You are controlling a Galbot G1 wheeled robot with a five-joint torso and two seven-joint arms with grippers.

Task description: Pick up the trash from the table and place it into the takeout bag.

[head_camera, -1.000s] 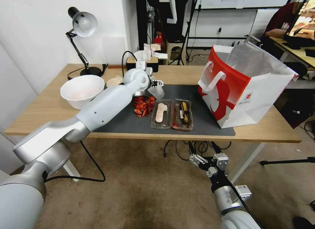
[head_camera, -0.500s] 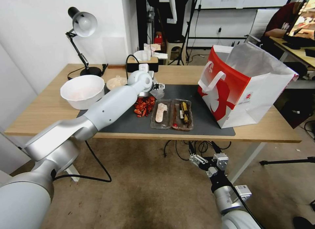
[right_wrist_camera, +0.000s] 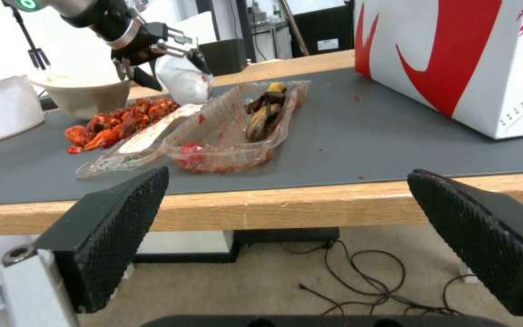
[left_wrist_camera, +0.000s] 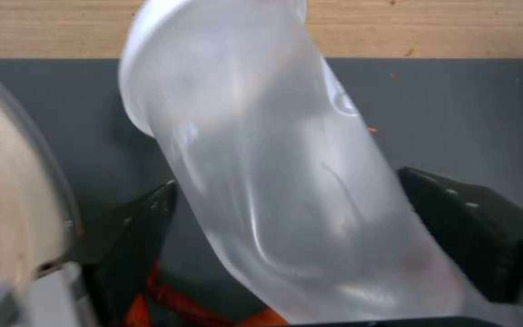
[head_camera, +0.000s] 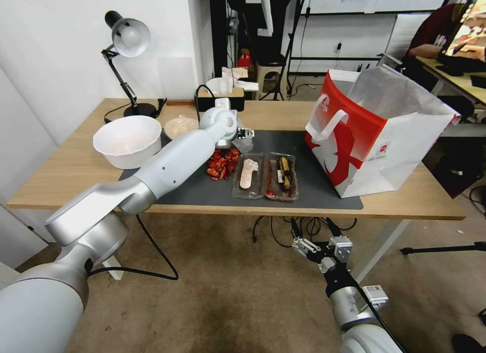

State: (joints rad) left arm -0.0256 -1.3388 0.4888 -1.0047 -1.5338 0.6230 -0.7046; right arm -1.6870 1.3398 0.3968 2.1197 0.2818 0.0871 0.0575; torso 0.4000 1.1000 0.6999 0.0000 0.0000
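The left gripper point(left_wrist_camera: 286, 218) hugs a clear plastic cup point(left_wrist_camera: 273, 172) above the dark mat point(head_camera: 283, 140). The right gripper point(right_wrist_camera: 286, 236) waits wide apart in front of the table point(head_camera: 76, 166). The takeout bag's point(head_camera: 374, 140) logo is too small to read.

On the table point(head_camera: 76, 166) with its one dark mat point(head_camera: 314, 191) stand one red-and-white paper bag point(head_camera: 374, 135), two clear plastic trays point(head_camera: 265, 177) side by side, one heap of red food scraps point(head_camera: 221, 164), one clear plastic cup point(left_wrist_camera: 273, 181), two bowls, a large white one point(head_camera: 126, 140) and a smaller beige one point(head_camera: 178, 125), one desk lamp point(head_camera: 126, 54) and one dark box point(head_camera: 220, 97) at the far edge. Two robot grippers are counted: the left point(head_camera: 246, 135) around the cup, the right point(head_camera: 322, 249) in front of the table's near edge.
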